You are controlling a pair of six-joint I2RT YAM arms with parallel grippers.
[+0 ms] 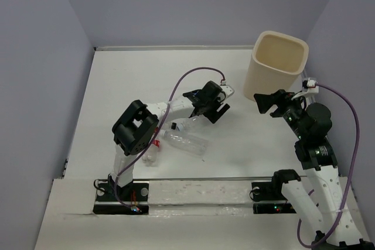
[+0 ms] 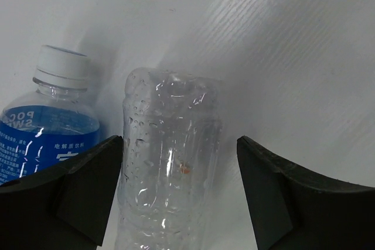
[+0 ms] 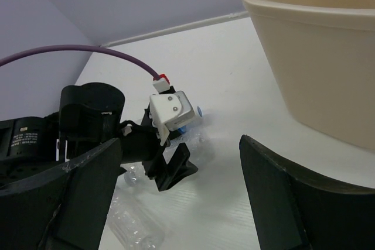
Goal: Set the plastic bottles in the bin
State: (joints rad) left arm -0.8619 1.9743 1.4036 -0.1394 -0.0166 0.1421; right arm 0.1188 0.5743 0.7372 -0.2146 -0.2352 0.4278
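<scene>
Both sets of jaws stand apart. Left jaws straddle a clear bottle lying on the counter, left of centre. One finger is at its wall and the other is clear of it, so it is not clamped. A blue-labelled bottle lies just beside it. Right jaws hold nothing, near the bin at far right. Risk, as judged: the thin, droplet-beaded wall may buckle or slip out on closing, and the off-centre straddle may shove the neighbouring bottle away.

Bin far right on table, bottles lying left of centre, well apart
</scene>
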